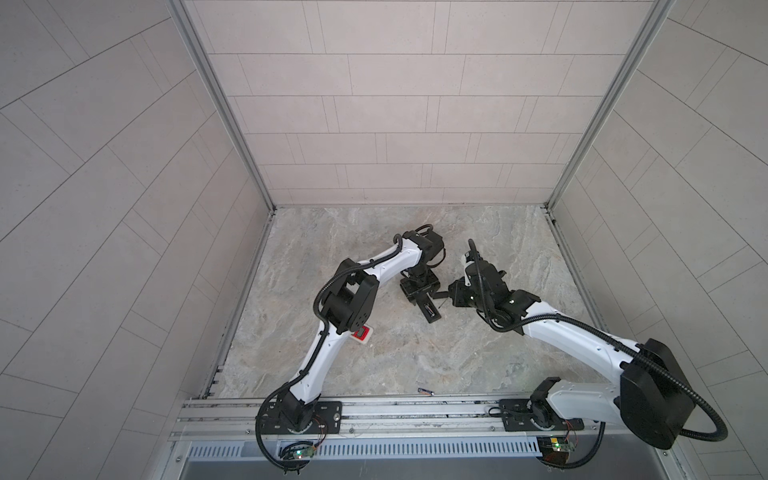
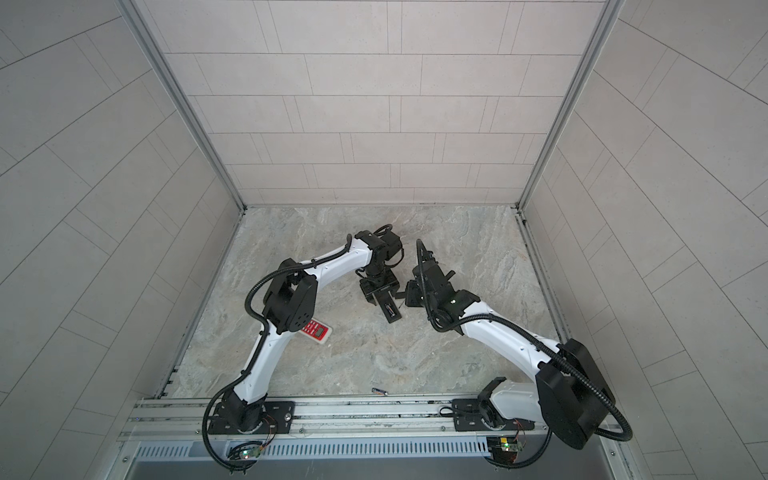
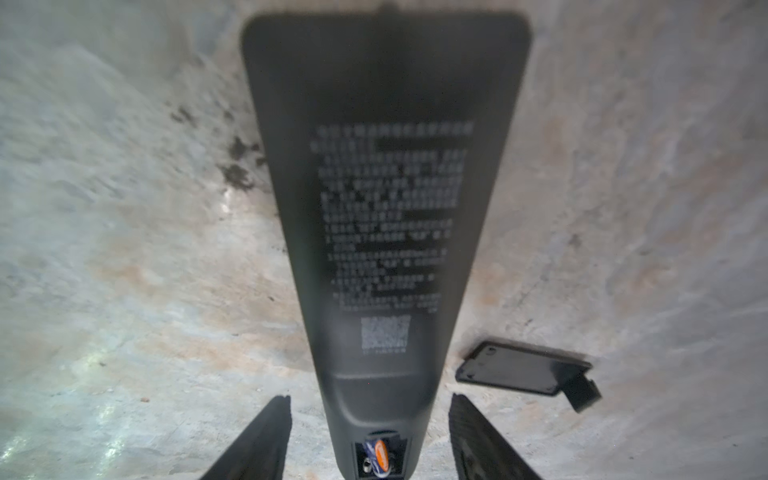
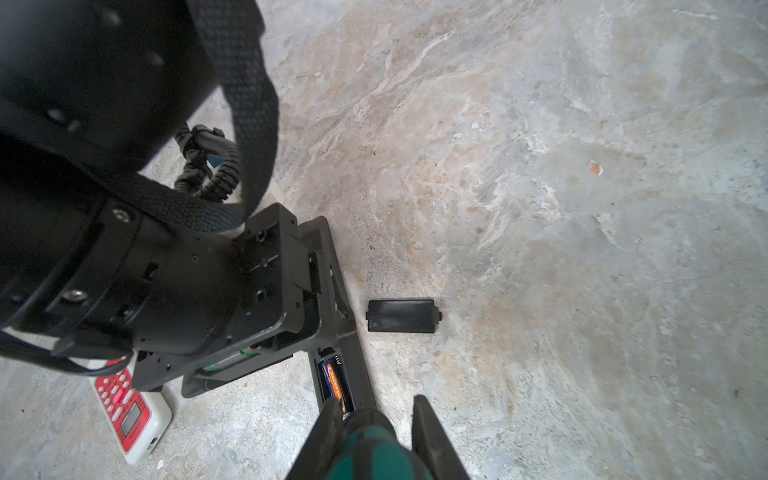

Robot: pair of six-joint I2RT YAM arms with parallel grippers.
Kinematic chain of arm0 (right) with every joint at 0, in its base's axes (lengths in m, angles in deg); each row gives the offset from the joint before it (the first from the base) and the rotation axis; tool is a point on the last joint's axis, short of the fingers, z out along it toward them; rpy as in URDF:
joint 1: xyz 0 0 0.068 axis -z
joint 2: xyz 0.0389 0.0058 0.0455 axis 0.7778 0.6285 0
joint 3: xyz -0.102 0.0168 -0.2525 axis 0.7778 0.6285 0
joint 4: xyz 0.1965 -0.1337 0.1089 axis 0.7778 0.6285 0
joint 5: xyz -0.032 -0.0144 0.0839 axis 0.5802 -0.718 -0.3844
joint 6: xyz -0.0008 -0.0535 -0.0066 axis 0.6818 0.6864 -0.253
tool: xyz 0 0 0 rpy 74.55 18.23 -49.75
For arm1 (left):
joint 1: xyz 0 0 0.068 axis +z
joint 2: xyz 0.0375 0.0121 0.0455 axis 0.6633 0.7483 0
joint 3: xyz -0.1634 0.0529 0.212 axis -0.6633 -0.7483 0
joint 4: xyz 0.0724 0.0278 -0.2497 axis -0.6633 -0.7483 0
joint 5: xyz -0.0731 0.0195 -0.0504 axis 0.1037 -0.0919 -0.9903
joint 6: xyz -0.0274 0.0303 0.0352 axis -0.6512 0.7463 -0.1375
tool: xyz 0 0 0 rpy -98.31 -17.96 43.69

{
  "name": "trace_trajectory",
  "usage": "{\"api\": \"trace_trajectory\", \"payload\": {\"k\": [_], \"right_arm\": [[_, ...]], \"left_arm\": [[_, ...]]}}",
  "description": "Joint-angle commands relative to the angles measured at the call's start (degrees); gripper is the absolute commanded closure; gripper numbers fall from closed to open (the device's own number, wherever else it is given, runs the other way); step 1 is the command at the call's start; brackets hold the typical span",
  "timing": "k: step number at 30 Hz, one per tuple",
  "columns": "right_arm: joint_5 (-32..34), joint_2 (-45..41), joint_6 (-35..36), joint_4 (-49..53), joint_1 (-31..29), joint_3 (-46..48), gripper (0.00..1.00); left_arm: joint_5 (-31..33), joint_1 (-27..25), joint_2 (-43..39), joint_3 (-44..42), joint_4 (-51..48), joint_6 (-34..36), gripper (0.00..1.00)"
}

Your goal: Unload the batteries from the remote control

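The left gripper [image 3: 369, 398] straddles the black remote [image 3: 386, 166], jaws apart and clear of it. The right gripper [image 4: 376, 401] clamps a green-handled screwdriver [image 4: 374, 449] by the remote's open bay, one battery [image 4: 336, 384] inside, cover [image 4: 401, 316] just beside.

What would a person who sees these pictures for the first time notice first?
A black remote lies back-up in the middle of the table, its compartment open with a battery inside; the open left pincer straddles it. The right pincer grips a green screwdriver aimed at that battery, and the cover lies beside the remote. A loose battery lies at the table's front edge.
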Motion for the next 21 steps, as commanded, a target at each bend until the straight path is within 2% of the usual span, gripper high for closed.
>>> {"api": "trace_trajectory", "payload": {"k": [1,12,15,21], "right_arm": [[0.7,-2.0,0.4,-0.8,-0.3,0.8,1.0],[0.7,-2.9,0.4,-0.7,-0.3,1.4,1.0],[0.6,-2.8,0.4,-1.0,-0.2,1.4,1.0],[0.6,-2.2,0.4,-1.5,-0.2,1.3,1.0]], "left_arm": [[1.6,-0.6,1.3,1.9,-2.6,-0.4,0.36],[2.7,-0.8,2.8,2.3,-2.2,-2.2,0.48],[3.3,-0.7,3.2,2.6,-3.0,-2.3,0.47],[3.2,-0.7,4.4,3.7,-2.8,-2.5,0.37]]}}
